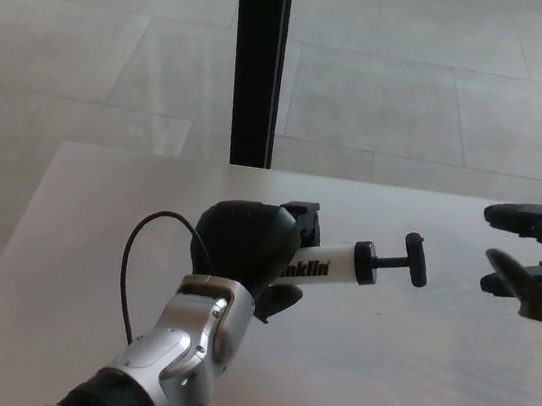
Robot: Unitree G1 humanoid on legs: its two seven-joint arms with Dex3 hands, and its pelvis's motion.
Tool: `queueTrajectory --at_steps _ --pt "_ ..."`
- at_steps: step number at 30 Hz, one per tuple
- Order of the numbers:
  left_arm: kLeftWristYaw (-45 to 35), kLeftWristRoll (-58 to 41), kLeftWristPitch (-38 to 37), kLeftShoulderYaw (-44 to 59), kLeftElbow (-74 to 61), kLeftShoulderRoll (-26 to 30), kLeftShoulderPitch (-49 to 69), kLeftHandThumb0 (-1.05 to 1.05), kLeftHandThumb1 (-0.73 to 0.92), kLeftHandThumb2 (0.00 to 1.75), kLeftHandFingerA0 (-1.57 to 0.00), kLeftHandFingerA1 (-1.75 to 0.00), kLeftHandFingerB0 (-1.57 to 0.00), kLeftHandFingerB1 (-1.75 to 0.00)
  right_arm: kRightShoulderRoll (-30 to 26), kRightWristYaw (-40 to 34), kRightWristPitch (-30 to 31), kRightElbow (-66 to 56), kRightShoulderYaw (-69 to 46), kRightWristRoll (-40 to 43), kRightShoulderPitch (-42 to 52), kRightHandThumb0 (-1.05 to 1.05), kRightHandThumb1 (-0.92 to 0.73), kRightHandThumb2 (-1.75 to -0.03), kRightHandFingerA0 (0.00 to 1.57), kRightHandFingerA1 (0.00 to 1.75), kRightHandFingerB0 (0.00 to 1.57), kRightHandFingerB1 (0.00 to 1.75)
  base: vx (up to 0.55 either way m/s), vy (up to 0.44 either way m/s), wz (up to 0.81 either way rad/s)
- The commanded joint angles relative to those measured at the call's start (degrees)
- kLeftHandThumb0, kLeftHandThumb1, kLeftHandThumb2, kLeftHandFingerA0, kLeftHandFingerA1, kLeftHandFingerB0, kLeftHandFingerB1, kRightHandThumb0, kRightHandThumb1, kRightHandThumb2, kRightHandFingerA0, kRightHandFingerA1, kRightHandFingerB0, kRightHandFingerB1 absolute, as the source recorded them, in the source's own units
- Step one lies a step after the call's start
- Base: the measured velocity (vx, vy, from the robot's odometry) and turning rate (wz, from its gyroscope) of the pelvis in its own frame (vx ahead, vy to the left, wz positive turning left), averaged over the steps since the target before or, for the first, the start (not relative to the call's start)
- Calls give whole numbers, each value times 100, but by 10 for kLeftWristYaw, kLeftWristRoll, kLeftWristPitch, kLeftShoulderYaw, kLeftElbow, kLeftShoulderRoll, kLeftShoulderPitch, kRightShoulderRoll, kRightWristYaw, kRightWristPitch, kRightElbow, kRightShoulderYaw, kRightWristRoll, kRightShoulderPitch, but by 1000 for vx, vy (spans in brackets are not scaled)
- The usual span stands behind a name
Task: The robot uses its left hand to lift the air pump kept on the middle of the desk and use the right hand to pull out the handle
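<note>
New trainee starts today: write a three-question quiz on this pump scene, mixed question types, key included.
1. True or false: the left hand grips the air pump.
2. The right hand is: A) shut on the handle, B) open, apart from the handle, C) out of view.
3. Fill in: the T-shaped handle points toward the robot's ____ side.

Key: 1 true; 2 B; 3 right.

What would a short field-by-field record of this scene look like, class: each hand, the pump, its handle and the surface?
left hand: shut on the air pump, holding it above the desk
air pump: white barrel, roughly level, handle end toward the right hand
handle: black T-bar, free, not yet gripped
right hand: open, fingers apart, facing the handle, a gap between them
desk: pale wood grain
</note>
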Motion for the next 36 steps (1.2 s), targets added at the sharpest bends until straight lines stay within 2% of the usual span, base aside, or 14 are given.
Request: queueTrajectory --at_steps 1,5,10,12,15,17,20,23,28,32,33,34,35,36 --pt "5 -8 7 14 16 -7 -11 -21 56 110 -91 -175 -74 -156 -27 71 0 -13 40 -27 -18 -31 -47 -54 37 60 32 32 0 0 0" --pt "13 -17 5 30 25 -18 -12 -24 54 119 -92 -175 -73 -159 -29 82 16 -7 68 -42 -36 -33 -42 -53 33 65 28 33 0 0 0" --pt "33 -12 7 37 26 -29 -10 -24 57 109 -91 -175 -75 -154 -19 78 19 -3 80 -58 -37 -36 -42 -53 35 63 28 32 0 0 0" --pt "30 -19 3 42 23 -32 -6 -24 62 93 -88 -175 -69 -158 -2 44 9 -7 80 -77 -32 -35 -47 -54 45 60 33 34 0 0 0" --pt "21 -18 8 41 22 -35 -4 -25 63 97 -90 -175 -71 -159 22 8 -7 5 72 -95 -30 -32 -53 -56 65 70 39 38 0 0 0" --pt "27 -21 6 45 21 -39 -1 -24 62 101 -91 -175 -76 -155 28 -1 -25 20 72 -110 -31 -34 -55 -57 68 74 40 39 0 0 0" --pt "11 -25 15 49 1 -42 7 -26 71 84 -85 -175 -71 -149 35 -8 -43 39 73 -122 -36 -35 -55 -56 72 85 39 41 0 0 0" --pt "2 -23 31 47 -18 -50 14 -24 67 94 -88 -170 -75 -132 42 -26 -67 61 69 -139 -39 -35 -57 -57 75 85 45 42 0 0 0" --pt "17 -7 38 33 -23 -54 26 -21 57 108 -93 -175 -75 -152 67 -86 -110 85 56 -170 -38 -31 -69 -60 84 79 55 46 0 0 0" --pt "23 -3 34 26 -15 -52 27 -20 54 115 -93 -175 -77 -151 78 -117 -146 92 48 -188 -35 -29 -73 -61 92 91 60 50 0 0 0" --pt "26 0 34 23 -13 -52 26 -21 49 121 -94 -175 -78 -154 79 -120 -148 92 46 -191 -35 -27 -76 -63 98 107 68 55 0 0 0" --pt "32 5 34 19 -10 -51 25 -21 49 121 -94 -175 -78 -154 81 -126 -150 90 45 -196 -34 -27 -76 -63 98 107 68 55 0 0 0" --pt "32 3 34 19 -8 -51 24 -21 52 118 -93 -175 -77 -154 84 -129 -157 93 41 -198 -34 -26 -74 -67 98 120 73 63 0 0 0" --pt "32 4 35 16 -5 -51 22 -23 56 110 -93 -175 -77 -150 87 -135 -172 97 37 -198 -34 -16 -66 -85 90 149 88 82 0 0 0"
